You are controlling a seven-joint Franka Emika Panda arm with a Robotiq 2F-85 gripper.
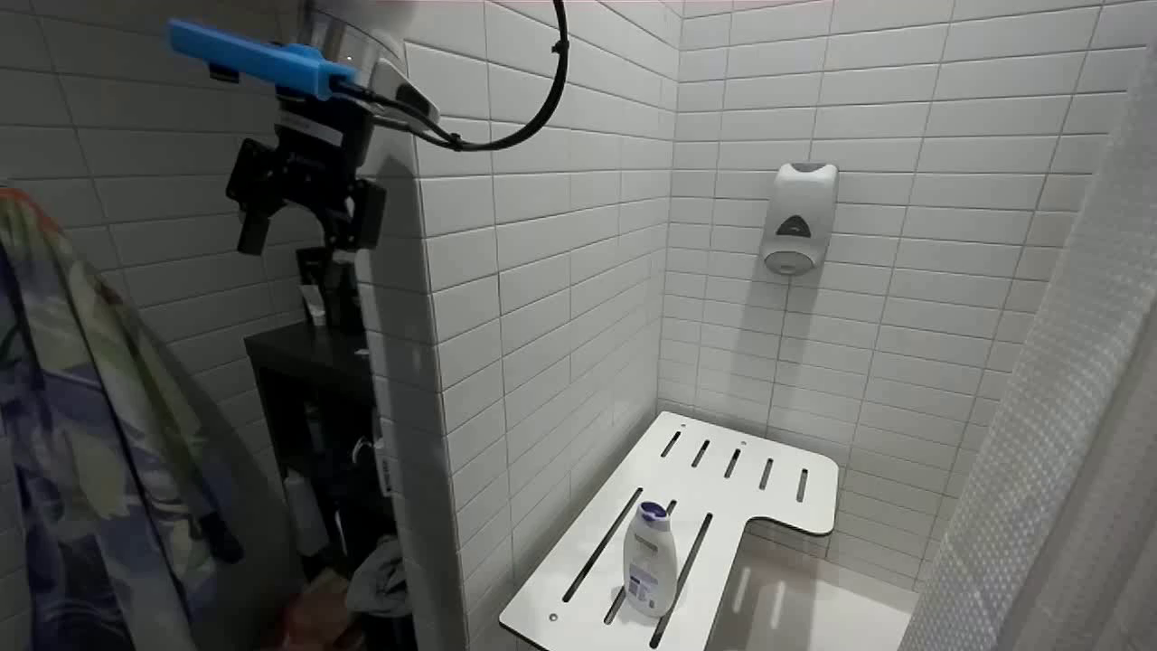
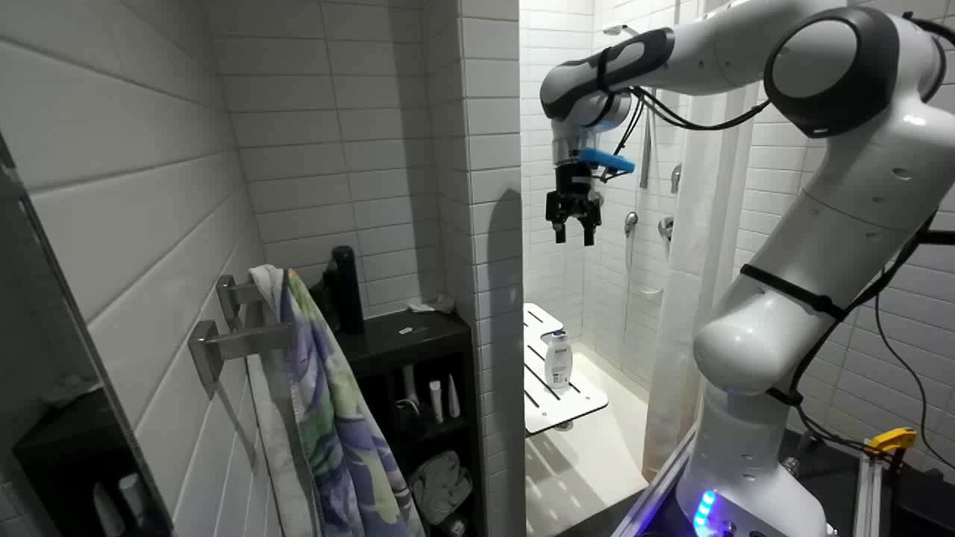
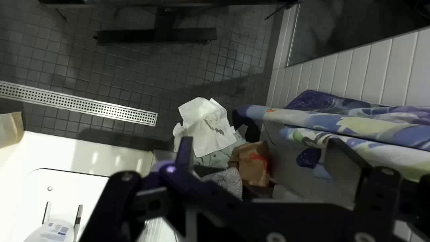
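Note:
My gripper hangs high in the air with its black fingers apart and nothing between them, as both exterior views [image 1: 301, 237] [image 2: 574, 236] show. In the wrist view, the space between the gripper's fingertips [image 3: 265, 154] shows a brown paper bag and cloths far below. A white bottle with a purple cap stands upright on the white slotted bench, well below the gripper. The bottle shows in both exterior views [image 1: 649, 565] [image 2: 557, 363] and partly at the lower left of the wrist view [image 3: 50, 232]. The bench also shows in the exterior views [image 1: 737, 497] [image 2: 586, 405]. The gripper touches nothing.
A patterned towel [image 2: 351, 447] hangs from a wall rail near a dark shelf unit [image 2: 418, 335]. A tiled wall corner [image 2: 496, 298] stands beside the shelf. A shower curtain [image 1: 1039, 434] and a wall soap dispenser [image 1: 800, 212] are around the bench. A brown bag [image 3: 252, 161] lies low.

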